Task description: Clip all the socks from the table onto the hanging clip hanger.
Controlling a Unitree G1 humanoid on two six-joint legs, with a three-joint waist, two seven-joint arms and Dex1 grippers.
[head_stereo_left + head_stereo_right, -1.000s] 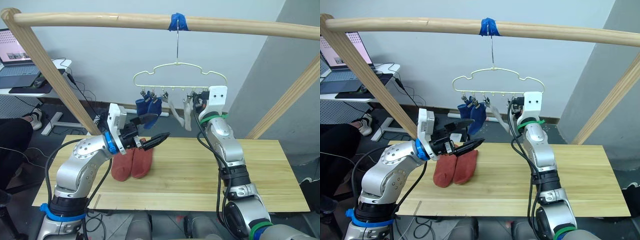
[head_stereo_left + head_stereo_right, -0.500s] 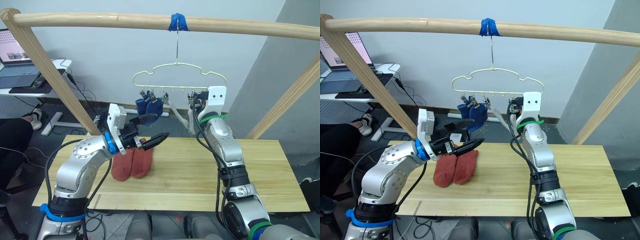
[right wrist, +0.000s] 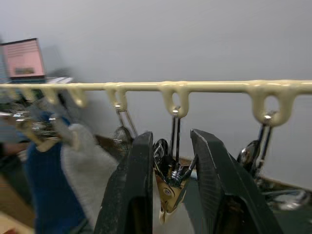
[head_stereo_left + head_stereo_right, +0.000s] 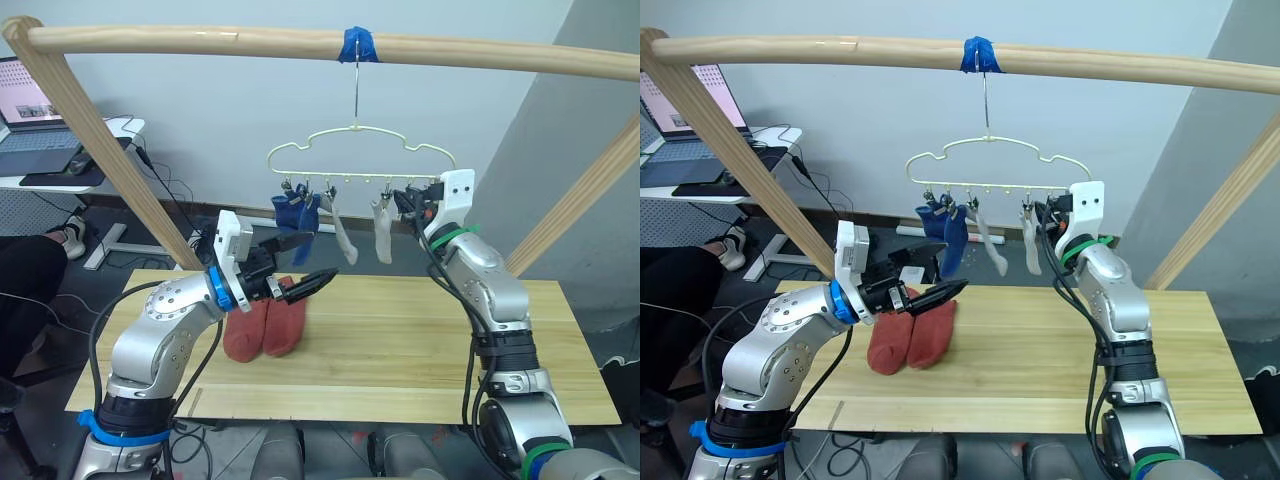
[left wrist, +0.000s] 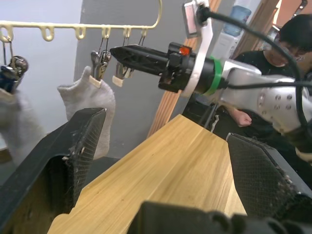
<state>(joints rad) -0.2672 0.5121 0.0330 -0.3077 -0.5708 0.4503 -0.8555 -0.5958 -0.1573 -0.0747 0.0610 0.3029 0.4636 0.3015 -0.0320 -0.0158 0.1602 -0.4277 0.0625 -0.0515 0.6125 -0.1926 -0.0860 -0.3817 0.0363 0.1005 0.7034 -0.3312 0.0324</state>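
A lab or office: laptop [image 4: 40, 135] on a desk [image 4: 60, 180], loose cables [image 4: 160, 180], wooden-pole rig [image 4: 300, 42].

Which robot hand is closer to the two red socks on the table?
Left. The left gripper hovers open well above the red socks on the table. The right gripper is up at the clip hanger, farther from them.

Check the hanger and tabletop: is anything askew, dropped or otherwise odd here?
Nothing stands out. The clip hanger hangs level, with two blue socks and two light grey socks clipped on. Two rust-red socks lie side by side on the table, not yet hung.
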